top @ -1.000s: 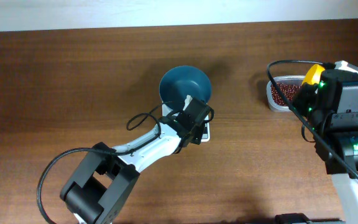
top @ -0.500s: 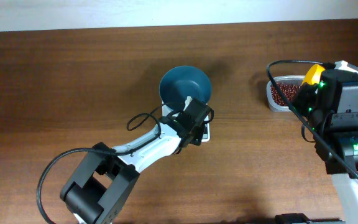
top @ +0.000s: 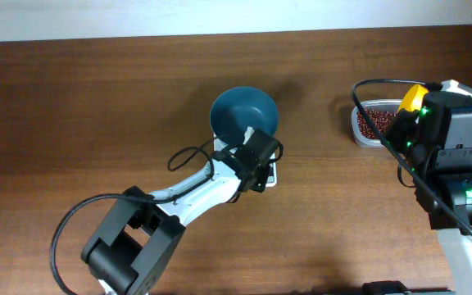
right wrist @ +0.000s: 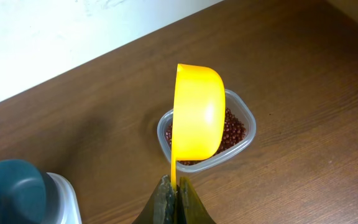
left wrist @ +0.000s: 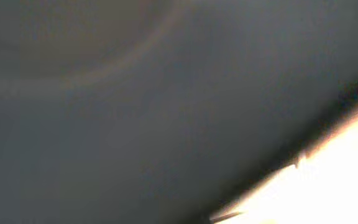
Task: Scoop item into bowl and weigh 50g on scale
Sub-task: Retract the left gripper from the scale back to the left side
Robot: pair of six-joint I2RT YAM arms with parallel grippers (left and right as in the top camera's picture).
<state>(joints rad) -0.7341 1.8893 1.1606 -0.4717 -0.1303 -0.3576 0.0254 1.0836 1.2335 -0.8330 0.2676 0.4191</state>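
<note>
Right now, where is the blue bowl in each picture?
Overhead: teal bowl upper middle, on the white scale.
Left wrist: too blurred; probably the grey-blue filling the picture.
Right wrist: bottom-left corner, on the scale.
Shared landmark: the scale under it, overhead and right wrist.

readable text: none in any view
scale [top: 271, 174] display: covered in the overhead view, no digits legible
bowl [top: 244, 113]: plain teal, no marking legible
yellow scoop [right wrist: 197, 112]: no legible graduation or brand
clear tub [right wrist: 248, 129]: no legible label
left wrist view: blurred, nothing legible
</note>
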